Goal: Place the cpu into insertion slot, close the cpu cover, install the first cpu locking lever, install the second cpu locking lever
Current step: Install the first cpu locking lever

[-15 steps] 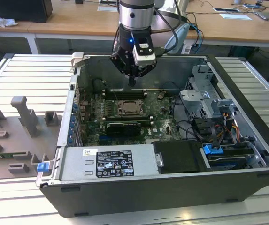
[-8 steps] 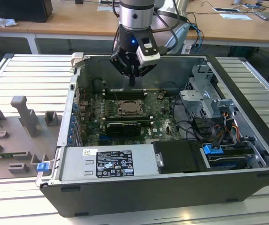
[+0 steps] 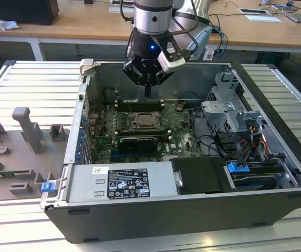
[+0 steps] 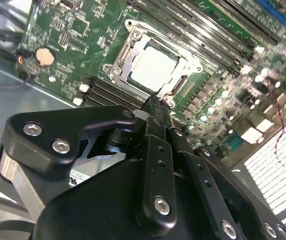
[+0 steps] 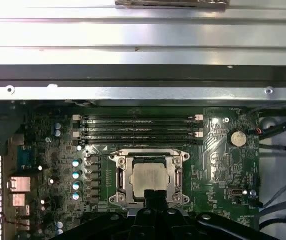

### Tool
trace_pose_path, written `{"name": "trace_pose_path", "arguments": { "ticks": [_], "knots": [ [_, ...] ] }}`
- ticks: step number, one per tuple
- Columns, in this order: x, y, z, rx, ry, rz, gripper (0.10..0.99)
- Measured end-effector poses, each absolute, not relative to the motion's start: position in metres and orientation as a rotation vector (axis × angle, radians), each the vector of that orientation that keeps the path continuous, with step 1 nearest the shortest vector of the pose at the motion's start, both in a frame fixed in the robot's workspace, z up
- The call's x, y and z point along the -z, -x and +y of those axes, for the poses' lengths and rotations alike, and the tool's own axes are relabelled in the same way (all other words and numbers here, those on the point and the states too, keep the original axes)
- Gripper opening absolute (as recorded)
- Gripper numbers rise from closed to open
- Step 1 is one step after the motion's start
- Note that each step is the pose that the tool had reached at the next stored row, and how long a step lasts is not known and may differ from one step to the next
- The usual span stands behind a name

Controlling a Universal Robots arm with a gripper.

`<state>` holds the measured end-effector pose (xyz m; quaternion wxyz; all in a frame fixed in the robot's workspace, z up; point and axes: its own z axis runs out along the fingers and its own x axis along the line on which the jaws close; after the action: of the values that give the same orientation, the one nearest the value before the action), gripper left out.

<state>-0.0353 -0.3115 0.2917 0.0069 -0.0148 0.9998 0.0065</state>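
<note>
Slatted metal bench (image 3: pixel 29 84) carries an open black computer case (image 3: pixel 155 215), lying on its side with the interior exposed. A grey moulded fixture tray (image 3: pixel 13 157) sits on the bench at the exterior view's left, just beside the case. The robot arm (image 3: pixel 151 21) descends vertically into the case near its far wall. Its jaws are pressed together with nothing between them. In the exterior view their tip hangs low over the board beside the memory slots (image 5: pixel 138 130). In both wrist views the tip lies at one edge of the socket assembly; contact with it cannot be confirmed. A silver power supply (image 3: pixel 121 181) runs along the near wall of the case. The green motherboard (image 3: pixel 179 131) covers the case floor, with a long black graphics card (image 3: pixel 138 143) between the socket and the power supply. The insertion slot (image 5: pixel 118 178) is mounted just beside the memory slots. The cpu cover (image 5: pixel 145 159) lies flat over the slot, its silver frame surrounding the chip on all four sides. The cpu (image 5: pixel 147 177) is seated in the slot, its pale metal top showing through the cover's window. The state of the locking levers cannot be determined. A coin cell (image 5: pixel 238 138) sits on the board, well apart from the socket.
</note>
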Motion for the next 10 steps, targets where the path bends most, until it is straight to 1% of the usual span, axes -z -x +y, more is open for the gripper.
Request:
{"name": "trace_pose_path", "arguments": {
  "ticks": [10],
  "knots": [
    [-0.2915,0.0353,-0.3114,-0.022,0.322,3.112,0.106]
  ]
}}
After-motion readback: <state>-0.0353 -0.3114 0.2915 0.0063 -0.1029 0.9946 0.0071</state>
